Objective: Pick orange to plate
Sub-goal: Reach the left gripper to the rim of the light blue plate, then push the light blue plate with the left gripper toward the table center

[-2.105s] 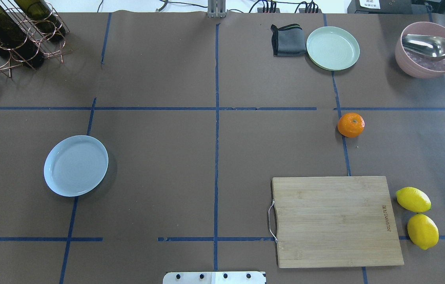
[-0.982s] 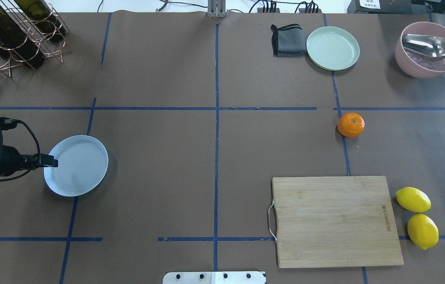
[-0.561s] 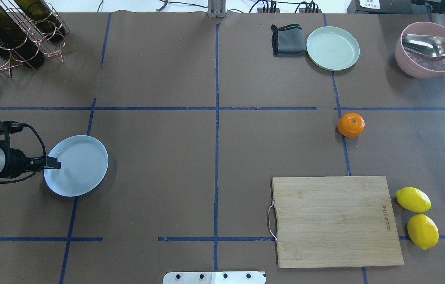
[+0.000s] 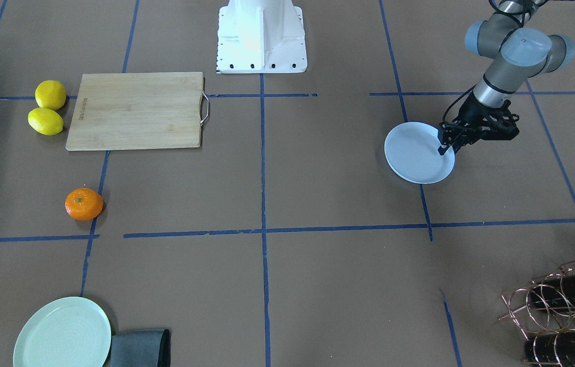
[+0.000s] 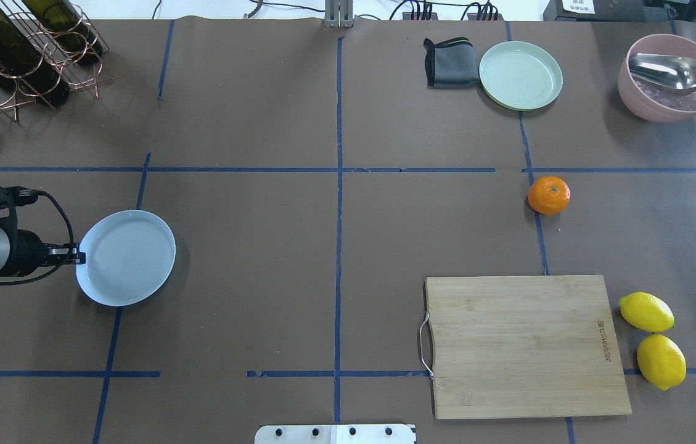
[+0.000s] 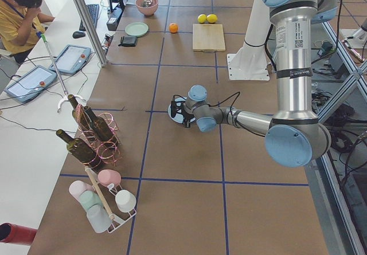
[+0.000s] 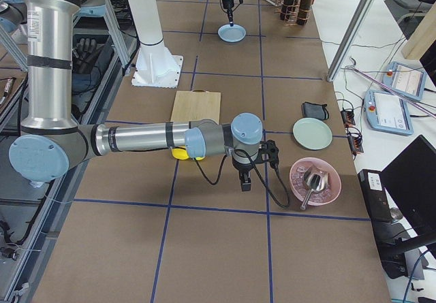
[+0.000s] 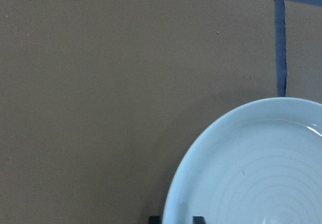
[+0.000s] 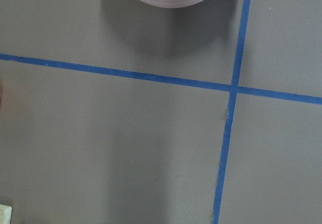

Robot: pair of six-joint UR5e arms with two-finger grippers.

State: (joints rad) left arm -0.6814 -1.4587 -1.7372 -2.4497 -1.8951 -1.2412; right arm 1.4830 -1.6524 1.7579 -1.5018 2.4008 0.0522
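Plainly the orange (image 5: 548, 195) lies toward the desk's right edge, well apart from the plate (image 5: 129, 262) by the left edge. The left pincer (image 5: 81, 259) sits narrow astride its rim, clamping unclear. The right pincer (image 7: 244, 185) is nearer the orange, its state untellable.
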